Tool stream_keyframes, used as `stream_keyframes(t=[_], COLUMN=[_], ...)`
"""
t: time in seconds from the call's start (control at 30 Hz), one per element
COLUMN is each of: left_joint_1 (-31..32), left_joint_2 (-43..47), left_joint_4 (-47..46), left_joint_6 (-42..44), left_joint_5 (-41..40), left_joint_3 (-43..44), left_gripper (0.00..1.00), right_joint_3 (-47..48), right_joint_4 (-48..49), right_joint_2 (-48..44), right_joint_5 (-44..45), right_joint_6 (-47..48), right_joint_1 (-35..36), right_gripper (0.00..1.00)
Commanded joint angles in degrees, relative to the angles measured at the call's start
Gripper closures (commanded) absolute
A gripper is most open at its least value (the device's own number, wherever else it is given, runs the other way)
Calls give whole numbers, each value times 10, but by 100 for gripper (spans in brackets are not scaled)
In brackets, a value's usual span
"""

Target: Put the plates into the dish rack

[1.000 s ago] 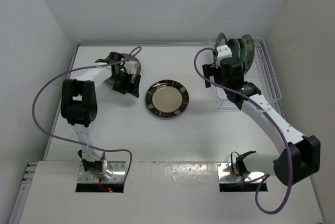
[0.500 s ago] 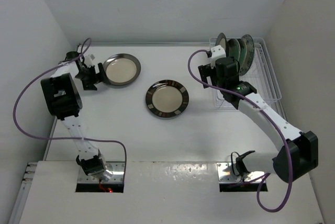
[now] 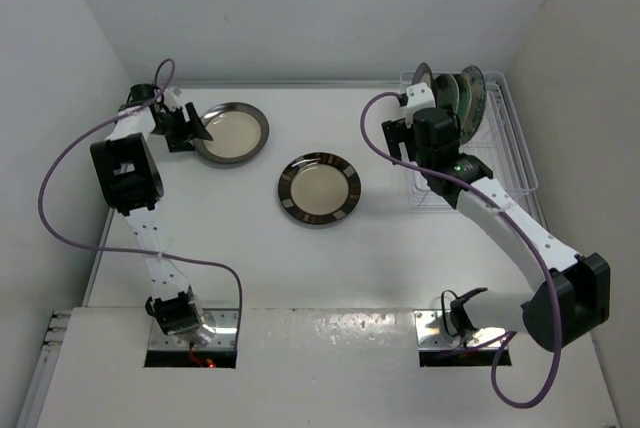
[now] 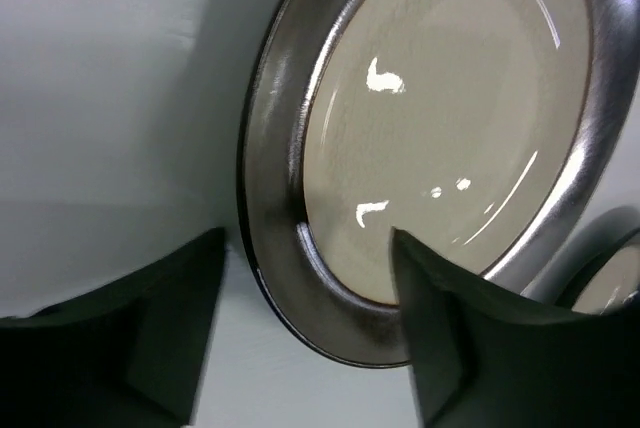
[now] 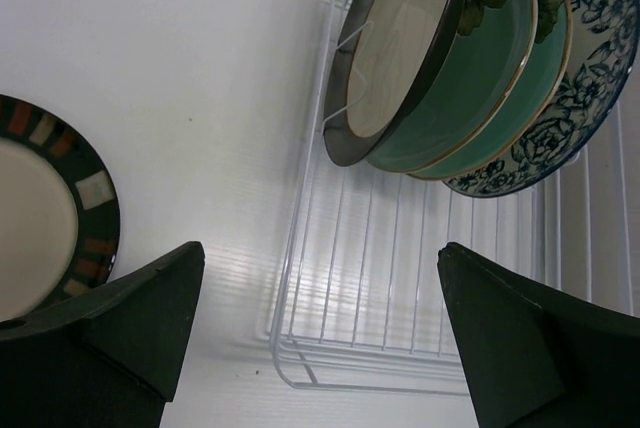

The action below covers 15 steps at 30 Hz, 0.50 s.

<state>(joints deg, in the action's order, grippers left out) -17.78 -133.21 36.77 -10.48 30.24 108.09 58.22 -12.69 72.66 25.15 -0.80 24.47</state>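
While the left hand (image 3: pixel 186 126) sits at the far left of the desk (image 3: pixel 250 268), fingers apart at the left edge of a cream plate with a dark grey rim (image 3: pixel 233 132), a brown-patterned plate (image 3: pixel 320 189) lies flat mid-desk, well apart from both hands. The right hand (image 3: pixel 402 120) hangs just left of the dish rack (image 3: pixel 515 128) at the far right, where four plates (image 3: pixel 450 93) stand on edge at its far end. Purple cables (image 3: pixel 62 193) loop off each arm. In the left wrist view, one finger is over bare desk and the other over the plate's well, with the grey rim between them; whether they touch it cannot be told. In the right wrist view, the fingers are spread wide, gripping nothing. Beyond them, a grey-rimmed, two mint-green and a blue-white plate lean together in the rack, and the patterned plate is at the left edge.
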Motion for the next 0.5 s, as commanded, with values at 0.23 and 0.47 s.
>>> stream_keyframes(t=[0.23,0.47], left_joint_1=[20,15], left_joint_2=[-20,115], left_joint_4=[-15,-15], left_joint_6=[-16,20], left_joint_5=[35,63], left_joint_3=[9,44], left_gripper=[100,100], right_joint_3=[69,78], right_joint_4=[12,-10], right_joint_2=[13,10], right_joint_5=[34,-22], right_joint_6=[40,28], right_joint_1=[24,28], right_gripper=[0,0])
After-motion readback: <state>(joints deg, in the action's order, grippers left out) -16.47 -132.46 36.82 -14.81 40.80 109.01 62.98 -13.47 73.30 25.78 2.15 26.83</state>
